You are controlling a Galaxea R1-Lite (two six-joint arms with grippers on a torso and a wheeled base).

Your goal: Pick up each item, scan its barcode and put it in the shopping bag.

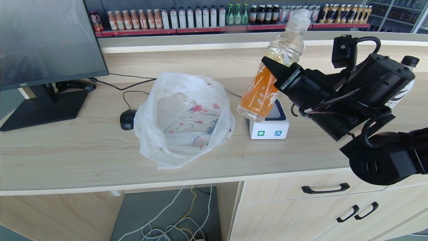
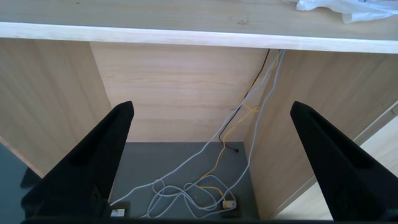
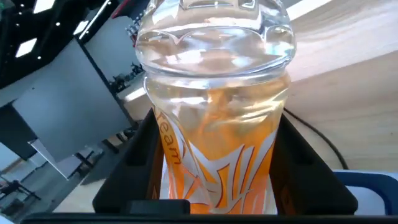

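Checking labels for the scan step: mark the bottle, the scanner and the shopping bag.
bottle (image 1: 262, 90), head view, on its orange label.
scanner (image 1: 269, 129), head view, on its white front face.
shopping bag (image 1: 147, 127), head view, on its left wall.

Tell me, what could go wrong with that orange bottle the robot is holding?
1. The bottle is tilted in the right jaws, which hold it around its middle. It might slip out.
2. Its bottom looks close to the scanner, so it could bump it.
3. The bag is floppy with a saggy mouth. The bottle might catch the rim or push the bag away.
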